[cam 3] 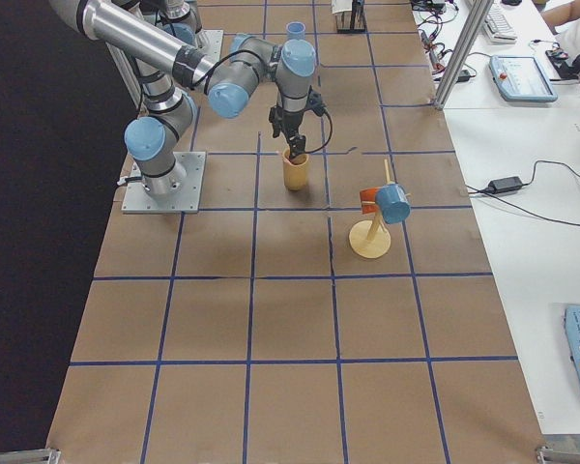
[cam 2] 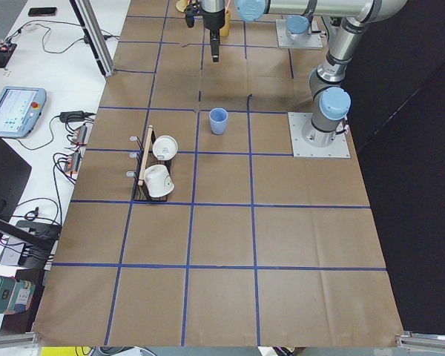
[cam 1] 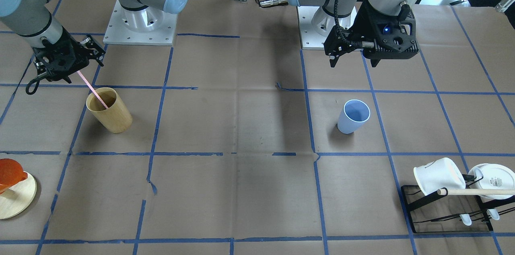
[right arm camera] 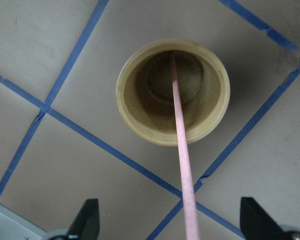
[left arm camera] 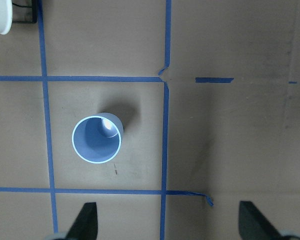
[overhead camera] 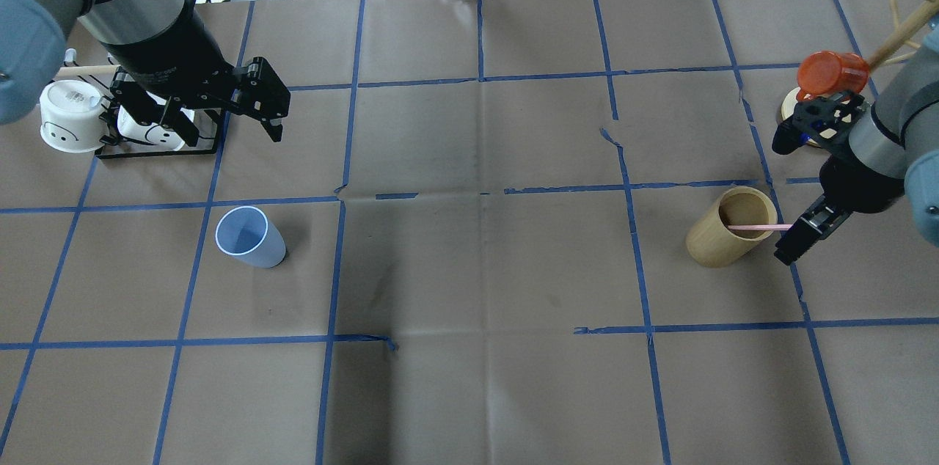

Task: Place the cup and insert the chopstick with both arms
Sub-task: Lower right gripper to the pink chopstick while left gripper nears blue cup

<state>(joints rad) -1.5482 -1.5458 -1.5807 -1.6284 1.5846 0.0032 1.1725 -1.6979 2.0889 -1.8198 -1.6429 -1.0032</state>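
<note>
Left wrist-mounted: left jaws spread wide, nothing held; cup (left arm camera: pixel 96 139) seen below, upright on surface (left arm camera: pixel 240 125). Right jaws likewise spread, chopstick (right arm camera: pixel 180 135) between, unclamped, leaned in wooden cup (right arm camera: pixel 132 117). Barcode label (cam 1: pixel 498 183) on white mug (cam 1: pixel 483 170) unreadable

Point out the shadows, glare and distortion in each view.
Left wrist view: cup throws a soft shadow up-right, with a bright spot inside. Right wrist view: chopstick looks thicker toward the lens; tan cup shadows the paper upper right. Front-facing view: broad dark patch on the table centre; blown-out white top right.
</note>
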